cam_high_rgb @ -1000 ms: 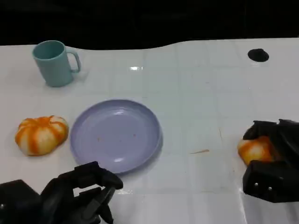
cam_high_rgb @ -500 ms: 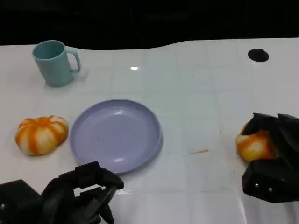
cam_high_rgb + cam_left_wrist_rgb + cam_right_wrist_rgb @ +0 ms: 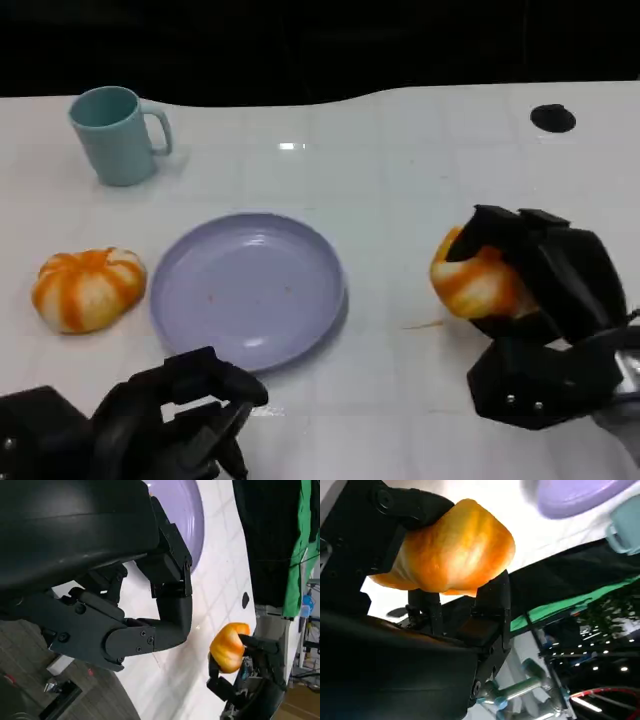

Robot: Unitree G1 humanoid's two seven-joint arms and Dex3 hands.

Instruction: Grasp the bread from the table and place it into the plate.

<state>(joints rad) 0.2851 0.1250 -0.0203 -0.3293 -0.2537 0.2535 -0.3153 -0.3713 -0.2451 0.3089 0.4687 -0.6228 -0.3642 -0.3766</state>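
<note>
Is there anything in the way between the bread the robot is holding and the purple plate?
Nothing visible is. The right hand holds the bread off to one side of the plate, with only bare white table between them. The mug and the other bread sit on the plate's far side.

No legible text or markings.

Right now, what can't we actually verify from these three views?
- Underside of the held bread: the right hand wraps it in the head view and right wrist view.
- Left hand: cut by the head view's lower edge.
- Mug: cut off at the right wrist view's edge.
- Dark round spot on the table: too small to identify.
</note>
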